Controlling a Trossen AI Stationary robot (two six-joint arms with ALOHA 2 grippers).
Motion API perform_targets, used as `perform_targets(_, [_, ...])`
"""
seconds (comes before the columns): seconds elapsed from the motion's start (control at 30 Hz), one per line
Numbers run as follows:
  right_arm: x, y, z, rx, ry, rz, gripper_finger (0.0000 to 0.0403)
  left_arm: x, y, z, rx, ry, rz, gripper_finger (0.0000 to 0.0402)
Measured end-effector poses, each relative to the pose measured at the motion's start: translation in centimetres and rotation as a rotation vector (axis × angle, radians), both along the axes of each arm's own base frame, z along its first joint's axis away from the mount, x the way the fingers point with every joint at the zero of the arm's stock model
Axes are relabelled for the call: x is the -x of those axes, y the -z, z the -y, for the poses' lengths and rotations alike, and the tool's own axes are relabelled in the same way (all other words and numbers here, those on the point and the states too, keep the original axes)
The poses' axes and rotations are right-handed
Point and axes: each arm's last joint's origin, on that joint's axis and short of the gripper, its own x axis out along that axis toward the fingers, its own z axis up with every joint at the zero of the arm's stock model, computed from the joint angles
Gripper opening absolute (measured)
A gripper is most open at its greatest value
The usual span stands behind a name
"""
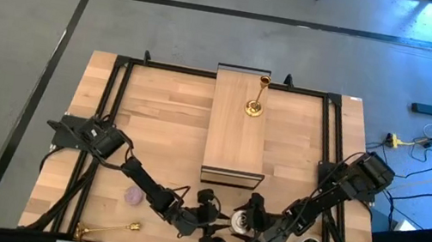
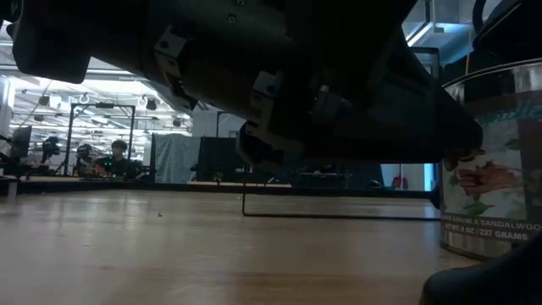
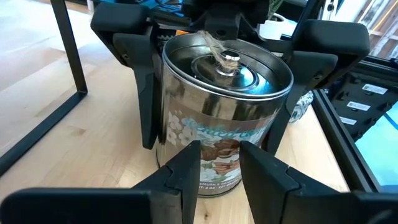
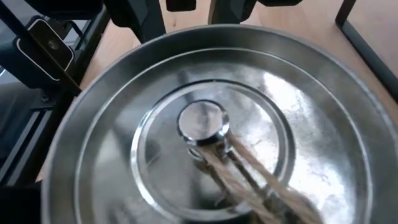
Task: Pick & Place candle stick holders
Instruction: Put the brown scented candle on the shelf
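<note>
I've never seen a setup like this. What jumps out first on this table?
Near the table's front edge, both arms meet over a shiny silver tin with a flowered label and a knobbed lid: the right gripper has its fingers spread wide around the tin's sides, while the left gripper points at it with fingers nearly together. Farther back, a tall gold candle holder stands alone on a long light-wood block.

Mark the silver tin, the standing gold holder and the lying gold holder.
silver tin point(image 3: 227, 134): left wrist view, labelled side wall.
standing gold holder point(image 1: 255, 106): high view, base.
lying gold holder point(image 1: 108, 228): high view, mid-stem.
</note>
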Motion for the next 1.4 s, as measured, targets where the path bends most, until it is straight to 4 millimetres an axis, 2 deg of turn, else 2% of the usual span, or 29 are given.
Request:
perform_targets(0.13, [0.0,0.0,0.0,0.006,0.005,0.006,0.0359,0.1,0.0,0.2,-0.003,-0.002,0.001,0.0106])
perform_targets(0.3, [0.0,-0.2,-0.4,-0.040,-0.028,0.011,0.0358,0.5,-0.4,0.8,-0.040,-0.010,0.016,0.0106])
perform_targets(0.5, [0.6,-0.9,-1.0,-0.083,-0.081,0.019,0.0356,1.5,-2.9,2.0,-0.125,-0.078,0.073,0.0106])
perform_targets(0.6, [0.7,-2.1,-1.6,-0.103,-0.097,0.047,0.0356,2.5,-4.3,2.9,-0.183,-0.117,0.093,0.0106])
perform_targets(0.8, [0.2,-6.2,-3.2,-0.056,-0.149,0.099,0.0356,4.6,-5.6,4.6,-0.315,-0.264,0.101,0.0106])
perform_targets(1.07, [-0.1,-14.9,-4.0,0.204,-0.079,0.133,0.0355,6.0,-5.9,5.3,-0.369,-0.476,0.113,0.0106])
perform_targets(1.27, [1.2,-20.7,-2.5,0.397,0.048,0.157,0.0355,6.1,-6.1,5.4,-0.373,-0.482,0.114,0.0106])
perform_targets(1.4, [2.3,-23.3,-0.6,0.463,0.116,0.198,0.0355,6.1,-6.1,5.4,-0.374,-0.481,0.114,0.0106])
